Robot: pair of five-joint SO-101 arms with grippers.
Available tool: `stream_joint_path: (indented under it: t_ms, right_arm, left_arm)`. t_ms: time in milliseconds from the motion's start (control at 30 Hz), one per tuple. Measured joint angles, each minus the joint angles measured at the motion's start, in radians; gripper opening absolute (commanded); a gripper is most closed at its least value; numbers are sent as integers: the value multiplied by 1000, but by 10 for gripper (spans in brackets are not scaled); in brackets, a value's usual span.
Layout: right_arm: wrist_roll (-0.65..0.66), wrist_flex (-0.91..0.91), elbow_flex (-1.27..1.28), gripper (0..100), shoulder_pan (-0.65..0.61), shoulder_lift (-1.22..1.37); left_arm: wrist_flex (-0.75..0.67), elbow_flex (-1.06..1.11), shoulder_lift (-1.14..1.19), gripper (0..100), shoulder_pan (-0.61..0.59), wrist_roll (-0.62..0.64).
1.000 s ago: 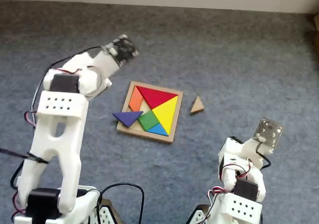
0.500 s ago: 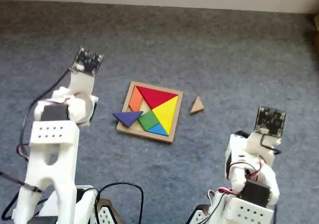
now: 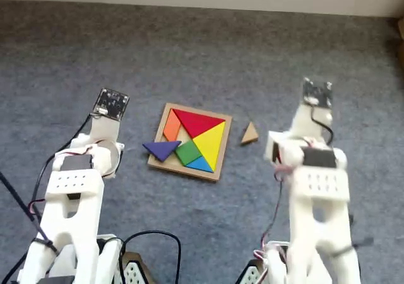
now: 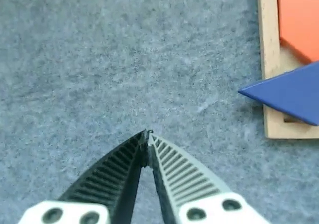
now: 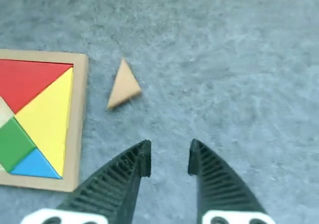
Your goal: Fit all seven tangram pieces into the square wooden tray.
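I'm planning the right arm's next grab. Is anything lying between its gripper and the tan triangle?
Nothing visible does. Only bare carpet lies between the open right gripper and the tan triangle; the wooden tray sits beside the triangle, apart from it.

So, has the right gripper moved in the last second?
Yes. The right gripper swung forward, from the right of the wooden tray to beside the tan triangle.

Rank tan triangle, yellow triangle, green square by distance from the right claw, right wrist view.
1. Tan triangle, loose beside the tray, nearest the right claw.
2. Yellow triangle, inside the tray's near edge.
3. Green square, deeper in the tray.
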Motion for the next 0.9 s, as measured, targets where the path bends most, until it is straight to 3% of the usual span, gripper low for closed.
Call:
stream_joint_path:
  t_ms: [433, 900]
  right_arm:
    - [-230, -81, -377, 159, -141, 635]
    - [-245, -84, -601, 159, -138, 956]
  left_arm:
    - [-3, 8, 0, 17, 0, 0]
    - [-3, 8, 0, 17, 0, 0]
